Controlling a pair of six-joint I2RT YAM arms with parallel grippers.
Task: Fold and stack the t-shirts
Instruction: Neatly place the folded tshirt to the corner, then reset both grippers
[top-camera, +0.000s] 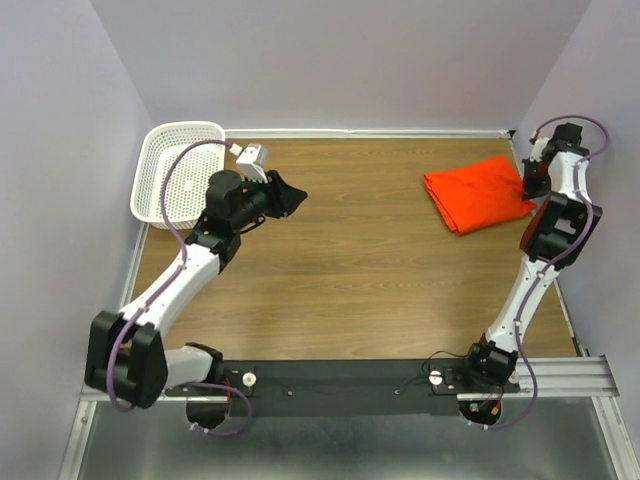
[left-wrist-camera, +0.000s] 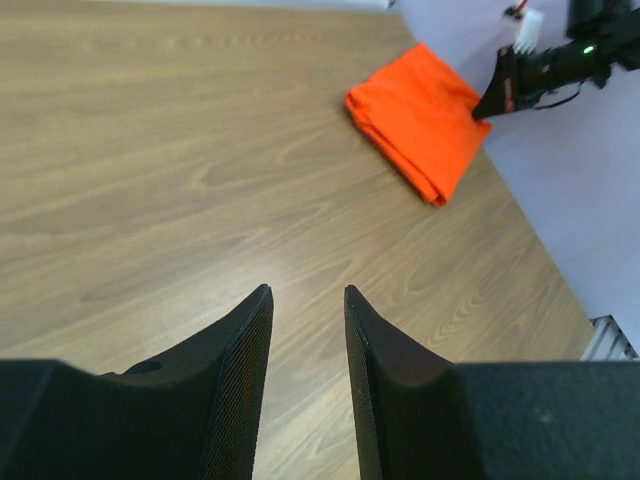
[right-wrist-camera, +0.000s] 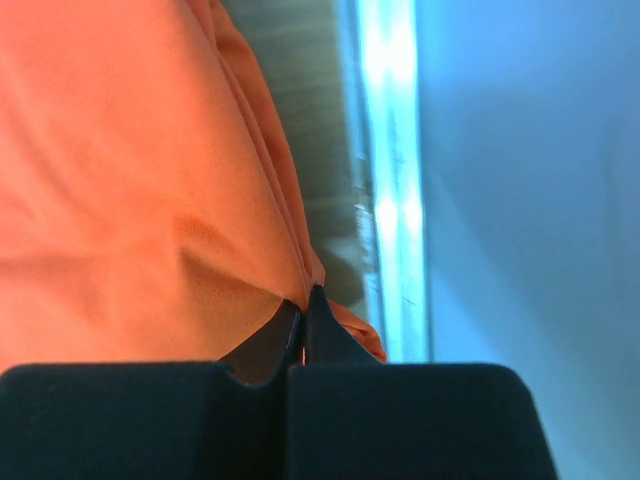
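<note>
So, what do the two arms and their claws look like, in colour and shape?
The left arm and right arm have white links with black joints, and a thin purple cable loops along each. The left claw and right claw are matte black, each with two tapering fingers.

Folded orange t-shirt (top-camera: 478, 193) lies far right on the table (top-camera: 350, 270), right hand (top-camera: 530, 183) at its edge

One camera overlooks the whole counter (top-camera: 350, 260) from above its near edge; both wrist cameras face the far-right t-shirt (top-camera: 478, 193), the right closest.
</note>
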